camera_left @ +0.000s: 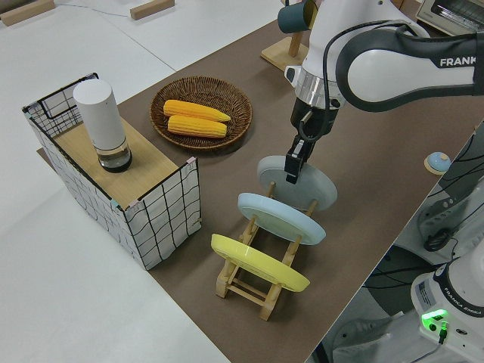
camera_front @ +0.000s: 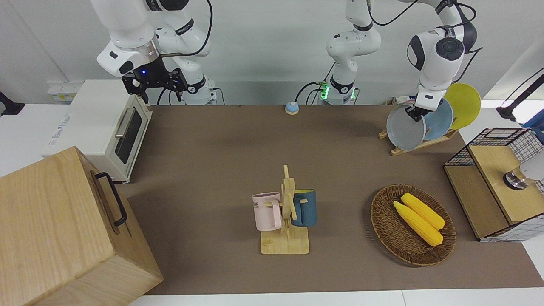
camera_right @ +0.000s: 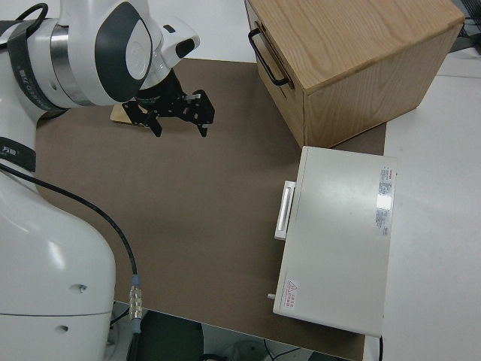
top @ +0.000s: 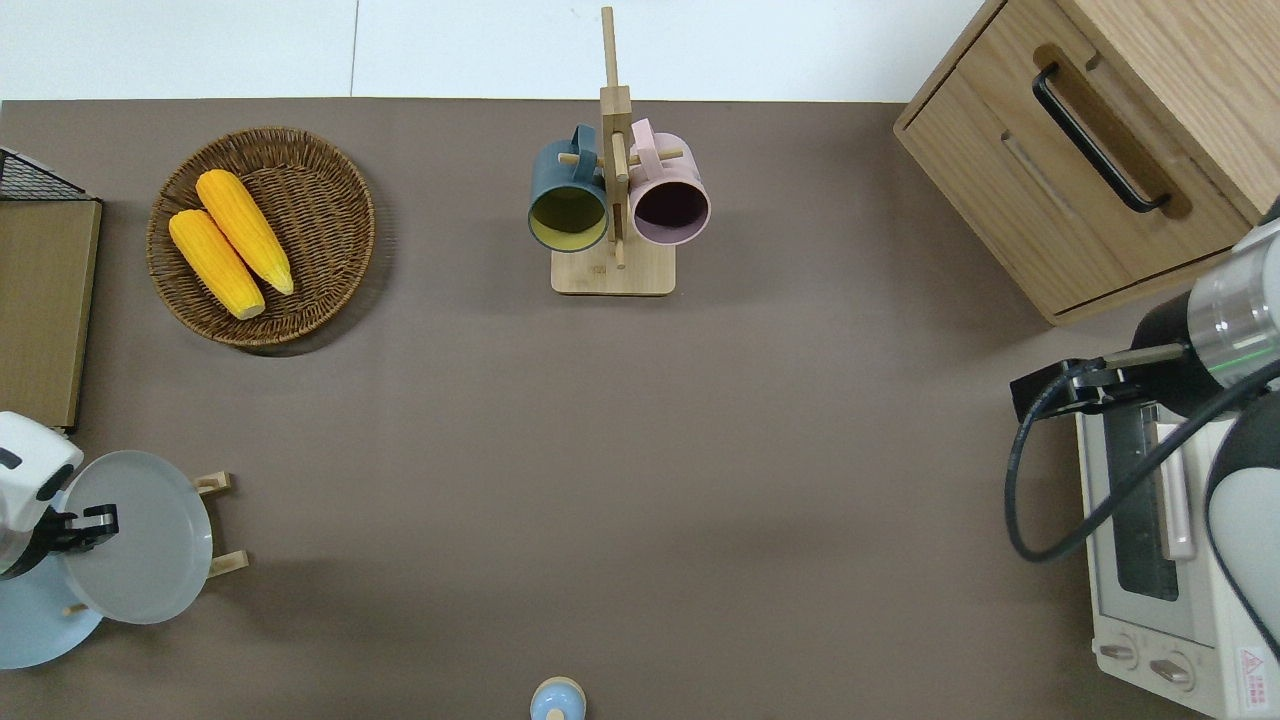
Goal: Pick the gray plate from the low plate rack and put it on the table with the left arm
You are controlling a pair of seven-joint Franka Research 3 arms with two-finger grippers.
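The gray plate (camera_front: pixel 403 129) leans in the low plate rack (camera_front: pixel 418 145) at the left arm's end of the table (camera_front: pixel 212 140), in the slot farthest from that end. My left gripper (camera_front: pixel 413 114) is shut on its upper rim; the plate's lower edge still sits in the rack. In the overhead view the gripper (top: pixel 90 522) is over the plate (top: pixel 150 545). The left side view shows the fingers (camera_left: pixel 291 168) astride the plate's rim (camera_left: pixel 318 189). The right arm is parked, its gripper (camera_right: pixel 180 113) open.
A light blue plate (camera_front: pixel 440 121) and a yellow plate (camera_front: pixel 465 104) stand in the same rack. A wicker basket (camera_front: pixel 384 225) with corn, a wire crate (camera_front: pixel 488 170), a mug stand (camera_front: pixel 287 212), a toaster oven (camera_front: pixel 106 127) and a wooden cabinet (camera_front: pixel 55 229) are on the table.
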